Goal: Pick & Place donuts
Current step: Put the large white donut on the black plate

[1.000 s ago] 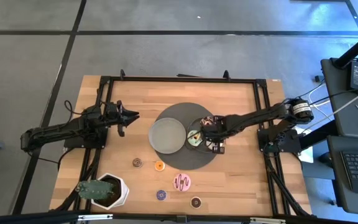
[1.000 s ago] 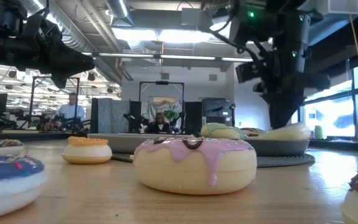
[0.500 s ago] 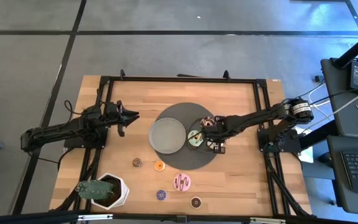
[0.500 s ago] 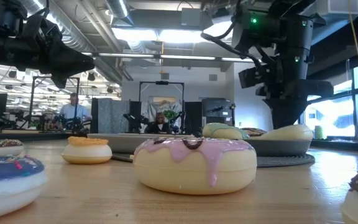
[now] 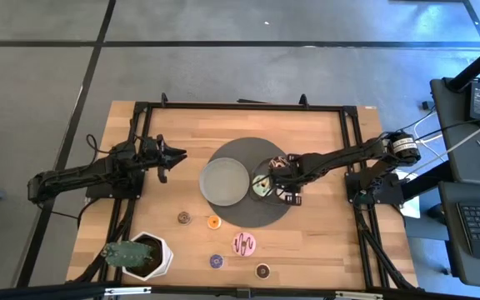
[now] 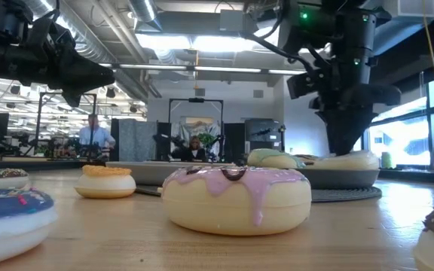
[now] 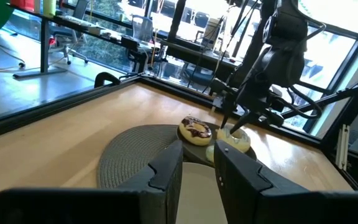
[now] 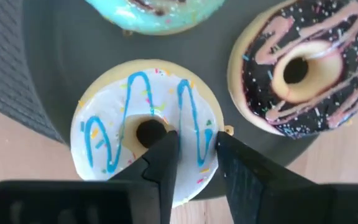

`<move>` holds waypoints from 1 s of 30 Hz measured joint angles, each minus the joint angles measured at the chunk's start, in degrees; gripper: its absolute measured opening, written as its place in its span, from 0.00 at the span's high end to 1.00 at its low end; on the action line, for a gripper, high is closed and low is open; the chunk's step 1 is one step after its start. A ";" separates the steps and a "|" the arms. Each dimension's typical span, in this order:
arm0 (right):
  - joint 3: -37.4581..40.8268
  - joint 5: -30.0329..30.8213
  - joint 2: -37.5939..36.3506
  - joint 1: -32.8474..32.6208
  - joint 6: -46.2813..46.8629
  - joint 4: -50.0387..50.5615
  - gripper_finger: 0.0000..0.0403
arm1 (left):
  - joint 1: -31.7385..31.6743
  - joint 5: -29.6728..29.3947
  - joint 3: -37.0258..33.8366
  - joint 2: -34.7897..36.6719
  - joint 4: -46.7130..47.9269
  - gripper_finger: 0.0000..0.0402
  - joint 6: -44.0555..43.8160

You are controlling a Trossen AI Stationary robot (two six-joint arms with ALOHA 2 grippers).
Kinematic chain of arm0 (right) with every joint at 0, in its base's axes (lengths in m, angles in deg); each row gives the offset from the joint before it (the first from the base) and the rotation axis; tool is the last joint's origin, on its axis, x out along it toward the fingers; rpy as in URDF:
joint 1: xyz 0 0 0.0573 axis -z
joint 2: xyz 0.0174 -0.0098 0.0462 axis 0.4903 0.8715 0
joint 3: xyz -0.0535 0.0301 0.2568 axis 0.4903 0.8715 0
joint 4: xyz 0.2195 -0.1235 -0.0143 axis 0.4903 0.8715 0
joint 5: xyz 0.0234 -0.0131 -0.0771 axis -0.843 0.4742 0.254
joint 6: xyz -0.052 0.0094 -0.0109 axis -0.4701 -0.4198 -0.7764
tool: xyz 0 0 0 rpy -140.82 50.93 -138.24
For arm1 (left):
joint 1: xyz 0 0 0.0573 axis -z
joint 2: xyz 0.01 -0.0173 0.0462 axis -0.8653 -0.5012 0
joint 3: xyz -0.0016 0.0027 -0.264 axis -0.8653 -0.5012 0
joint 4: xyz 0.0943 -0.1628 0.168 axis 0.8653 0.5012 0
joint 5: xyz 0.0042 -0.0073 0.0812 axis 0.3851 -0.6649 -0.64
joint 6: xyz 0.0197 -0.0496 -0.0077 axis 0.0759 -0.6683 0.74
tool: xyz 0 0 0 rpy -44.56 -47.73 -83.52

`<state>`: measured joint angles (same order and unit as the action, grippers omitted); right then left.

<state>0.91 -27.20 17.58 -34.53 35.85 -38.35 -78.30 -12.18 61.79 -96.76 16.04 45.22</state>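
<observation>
Three iced donuts lie flat on a dark grey plate (image 8: pixel 55 56): a cream donut (image 8: pixel 104 143) with blue zigzags, a chocolate donut (image 8: pixel 297 74) and a green donut (image 8: pixel 154 12). My right gripper (image 8: pixel 194 140) stands over the cream donut (image 6: pixel 353 159), pointing down, part open astride its ring. On the wood near the table's front lie the pink iced donut (image 5: pixel 244 243) and the mini brown (image 5: pixel 185 217), orange (image 5: pixel 213 222), purple (image 5: pixel 216 262) and dark (image 5: pixel 262 271) ones. My left gripper (image 5: pixel 177 155) waits in the air left of the mat, slightly open. My right gripper comes from above, pointing down, onto the cream donut's ring (image 8: pixel 194 124) on the side nearest the arm. One fingertip (image 8: pixel 166 146) is at the hole and the other at the outer rim, with the ring between them. The donut lies flat on the plate.
A round woven dark mat (image 5: pixel 252 218) covers the table's middle, with a lighter grey plate (image 5: pixel 223 182) on its left half. A white pot with a cactus (image 5: pixel 136 254) stands at the near left corner. Black frame rails (image 5: pixel 240 106) run along the table's edges.
My right gripper has rocked over the cream donut, tipping a little and coming back to nearly the same stance. The cream donut has come down from a tilt to lie flatter on the plate.
</observation>
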 joint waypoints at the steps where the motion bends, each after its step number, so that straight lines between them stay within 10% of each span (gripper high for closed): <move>1: 0.00 -0.04 0.00 0.02 0.14 0.36 0.71 | 0.00 0.02 0.01 -0.01 0.00 0.78 0.00; 30: -0.07 -4.57 -0.02 0.02 3.53 2.77 0.60 | -0.02 0.02 0.01 -0.01 0.00 0.78 -0.15</move>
<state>0.85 -31.77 17.56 -34.51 39.38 -35.58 -78.31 -12.16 61.80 -96.77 16.04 45.07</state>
